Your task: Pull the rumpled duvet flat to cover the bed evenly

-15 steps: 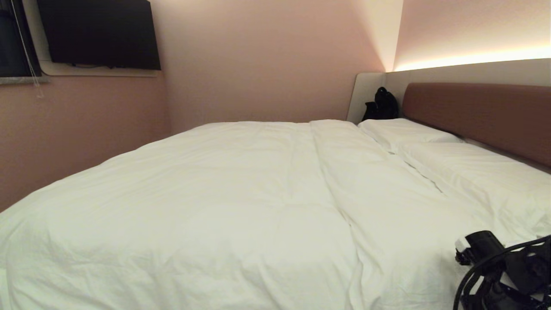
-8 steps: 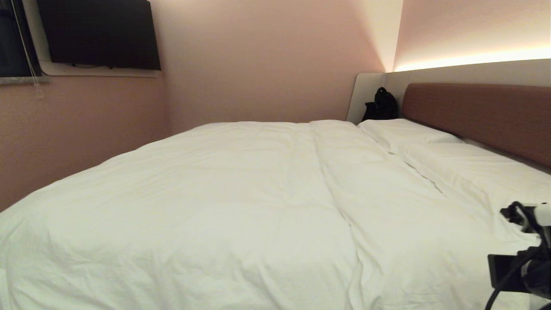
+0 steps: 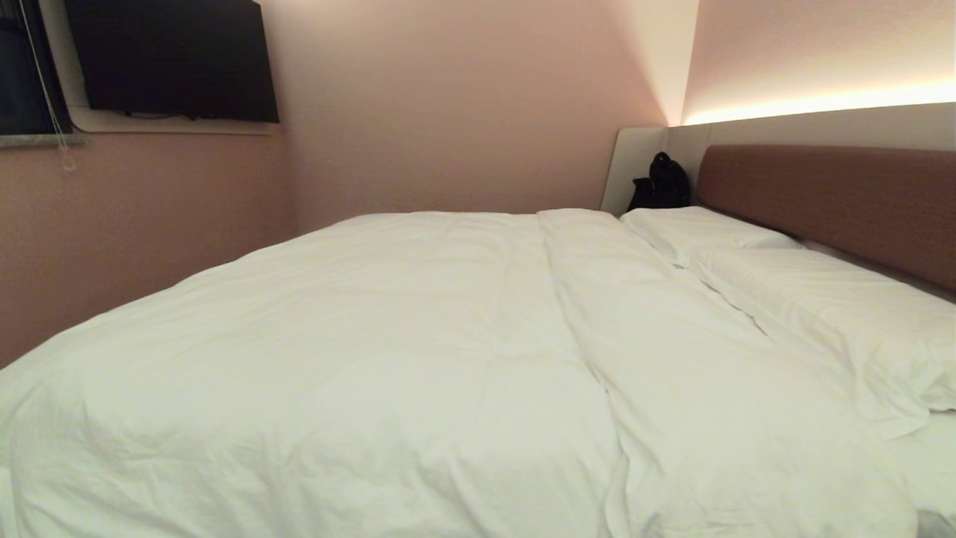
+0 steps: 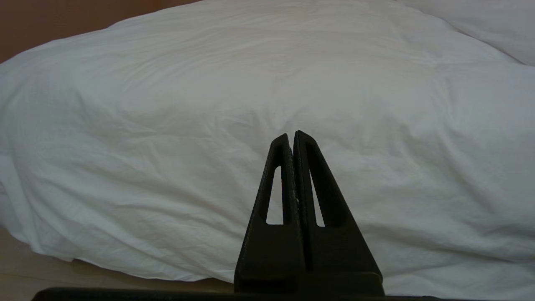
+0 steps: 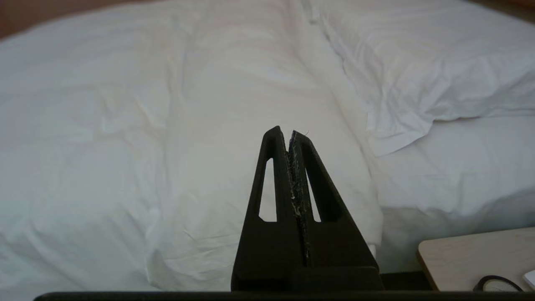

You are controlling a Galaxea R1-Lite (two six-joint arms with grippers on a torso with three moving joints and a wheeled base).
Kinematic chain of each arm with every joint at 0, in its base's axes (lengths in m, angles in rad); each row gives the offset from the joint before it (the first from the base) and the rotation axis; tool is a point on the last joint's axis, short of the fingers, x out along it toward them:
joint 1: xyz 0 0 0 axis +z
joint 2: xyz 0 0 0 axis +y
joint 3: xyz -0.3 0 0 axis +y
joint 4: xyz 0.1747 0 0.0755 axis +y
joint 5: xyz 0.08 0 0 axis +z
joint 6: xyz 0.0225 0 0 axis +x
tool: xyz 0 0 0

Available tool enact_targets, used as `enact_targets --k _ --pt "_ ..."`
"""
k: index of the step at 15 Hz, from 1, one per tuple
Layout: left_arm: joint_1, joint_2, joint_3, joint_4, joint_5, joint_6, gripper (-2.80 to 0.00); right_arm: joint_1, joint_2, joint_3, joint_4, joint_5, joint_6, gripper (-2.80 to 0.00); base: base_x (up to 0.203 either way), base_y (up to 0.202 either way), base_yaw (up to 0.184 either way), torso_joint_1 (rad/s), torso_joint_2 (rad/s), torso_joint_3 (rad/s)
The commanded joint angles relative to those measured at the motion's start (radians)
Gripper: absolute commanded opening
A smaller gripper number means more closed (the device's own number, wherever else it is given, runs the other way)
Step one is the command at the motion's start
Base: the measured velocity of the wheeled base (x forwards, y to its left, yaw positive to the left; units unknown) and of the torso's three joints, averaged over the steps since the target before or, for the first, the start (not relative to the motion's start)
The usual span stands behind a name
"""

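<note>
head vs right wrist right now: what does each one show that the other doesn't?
Head only: most of the headboard, a black bag in the far corner, a dark screen on the wall, and the second, farther pillow. Neither arm appears there.

Right wrist only: the right gripper, shut and empty, and a light wooden table corner beside the bed with a black cable on it.

Both: the duvet spread flat, its folded top band, and the near pillow.
</note>
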Motion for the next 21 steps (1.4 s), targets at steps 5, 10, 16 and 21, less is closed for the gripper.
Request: enact_targets --k 5,10,16,21 --pt "0.000 0.000 0.000 0.000 0.002 -0.001 -2.80 -0.036 -0.341 -0.033 0.224 -0.004 -0.022 -2.80 0.000 0.000 0.000 0.000 0.00 0.000" --pt "0.000 0.000 0.000 0.000 0.002 -0.001 -2.80 -0.087 -0.581 0.013 0.315 0.063 -0.141 -2.80 0.000 0.000 0.000 0.000 0.00 0.000" --pt "0.000 0.000 0.000 0.000 0.002 0.001 -2.80 -0.087 -0.602 0.336 -0.019 0.174 -0.198 -2.80 0.000 0.000 0.000 0.000 0.00 0.000" --pt "-0.001 0.000 0.000 0.000 0.000 0.002 -2.80 -0.087 -0.604 0.554 -0.234 0.309 -0.252 -2.80 0.000 0.000 0.000 0.000 0.00 0.000"
